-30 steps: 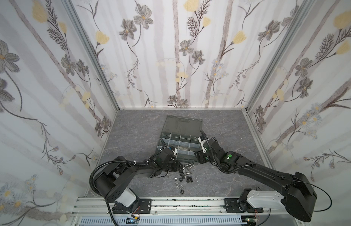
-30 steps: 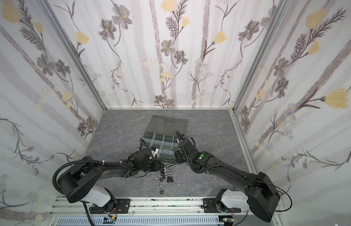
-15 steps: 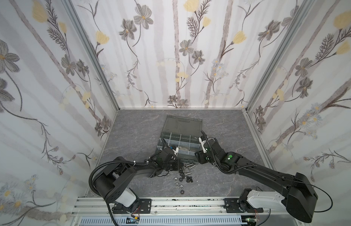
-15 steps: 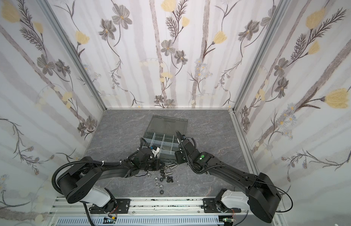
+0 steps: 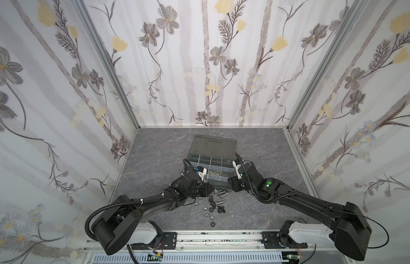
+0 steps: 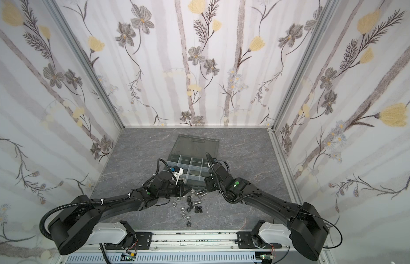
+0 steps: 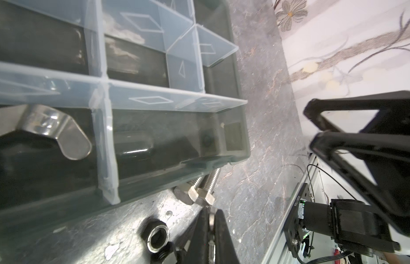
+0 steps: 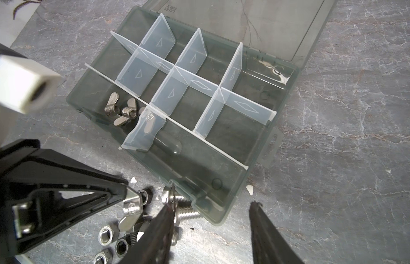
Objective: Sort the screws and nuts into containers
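**Left hand clamping a wing nut at the organiser box's front wall**

The left hand (image 8: 127, 197) is pinching a silver wing nut (image 8: 130, 209) between closed fingers, with the nut sitting right at the fingertips. It is hanging low over the loose pile, just outside the organiser box (image 8: 243, 180). Whether the nut is touching the surface cannot be told. In the left wrist view a thin silver edge is showing between the two pressed fingers (image 7: 222, 230).

The right hand (image 8: 212, 205) is hovering at the box's near corner with its fingers apart, gripping nothing. One finger is lying just beside a silver bolt (image 8: 185, 209), which is resting against the box's front wall.

Several wing nuts (image 8: 121, 112) are lying in one end of the long front cell, behind a bent divider (image 8: 142, 132). The front wall is standing between the clamped nut and that cell.

Silver hex nuts (image 8: 106, 235), black screws (image 5: 219, 209) and a black nut (image 5: 212, 225) are lying scattered on the grey surface (image 5: 245, 212) between the two arms. The smoky lid (image 5: 213, 146) is lying open behind the box.
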Tool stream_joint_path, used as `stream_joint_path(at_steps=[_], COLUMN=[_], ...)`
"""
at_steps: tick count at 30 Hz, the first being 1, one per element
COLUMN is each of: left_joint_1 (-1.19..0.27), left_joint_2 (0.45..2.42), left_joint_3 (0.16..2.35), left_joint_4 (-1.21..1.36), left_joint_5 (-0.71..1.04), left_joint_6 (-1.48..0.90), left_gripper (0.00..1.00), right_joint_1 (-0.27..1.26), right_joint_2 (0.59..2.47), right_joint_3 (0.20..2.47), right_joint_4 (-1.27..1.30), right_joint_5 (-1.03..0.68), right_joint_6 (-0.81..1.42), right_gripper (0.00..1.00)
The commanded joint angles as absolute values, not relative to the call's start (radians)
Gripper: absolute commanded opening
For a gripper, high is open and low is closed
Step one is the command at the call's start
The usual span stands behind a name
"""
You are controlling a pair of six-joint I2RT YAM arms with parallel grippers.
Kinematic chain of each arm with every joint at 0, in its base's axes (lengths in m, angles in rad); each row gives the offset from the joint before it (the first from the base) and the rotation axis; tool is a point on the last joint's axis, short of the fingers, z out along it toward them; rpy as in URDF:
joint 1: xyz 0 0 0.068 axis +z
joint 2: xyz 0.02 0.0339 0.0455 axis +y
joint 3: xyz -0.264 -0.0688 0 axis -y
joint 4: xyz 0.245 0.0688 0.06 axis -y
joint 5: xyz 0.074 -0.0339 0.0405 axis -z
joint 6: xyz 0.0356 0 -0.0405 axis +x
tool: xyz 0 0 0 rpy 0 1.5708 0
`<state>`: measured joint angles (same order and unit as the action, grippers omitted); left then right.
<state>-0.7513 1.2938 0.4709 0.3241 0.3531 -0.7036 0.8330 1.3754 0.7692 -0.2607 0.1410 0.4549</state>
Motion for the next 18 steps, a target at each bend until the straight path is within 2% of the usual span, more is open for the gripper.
stream_joint_path(at_steps=[1, 8, 13, 18], left_joint_1=[-0.739, -0.633, -0.531, -0.490], left_joint_2=[1.227, 1.083, 1.077, 1.111], left_joint_3=[0.478, 0.478, 0.466, 0.478], left_joint_4=[0.310, 0.219, 0.213, 0.213], left_joint_5=[0.300, 0.167, 0.163, 0.189], left_joint_6=[-0.703, -0.686, -0.692, -0.677], left_gripper=[0.00, 0.00, 0.00, 0.00], right_joint_1=[0.832, 0.833, 0.832, 0.831], right_joint_2=[1.376, 1.379, 1.385, 1.382], right_joint_3=[0.772, 0.773, 0.773, 0.772], right_joint_4=[-0.226, -0.224, -0.222, -0.222], right_joint_5=[0.152, 0.149, 0.145, 0.147], right_joint_6=[0.453, 0.451, 0.451, 0.451], right_gripper=[0.54, 0.54, 0.54, 0.54])
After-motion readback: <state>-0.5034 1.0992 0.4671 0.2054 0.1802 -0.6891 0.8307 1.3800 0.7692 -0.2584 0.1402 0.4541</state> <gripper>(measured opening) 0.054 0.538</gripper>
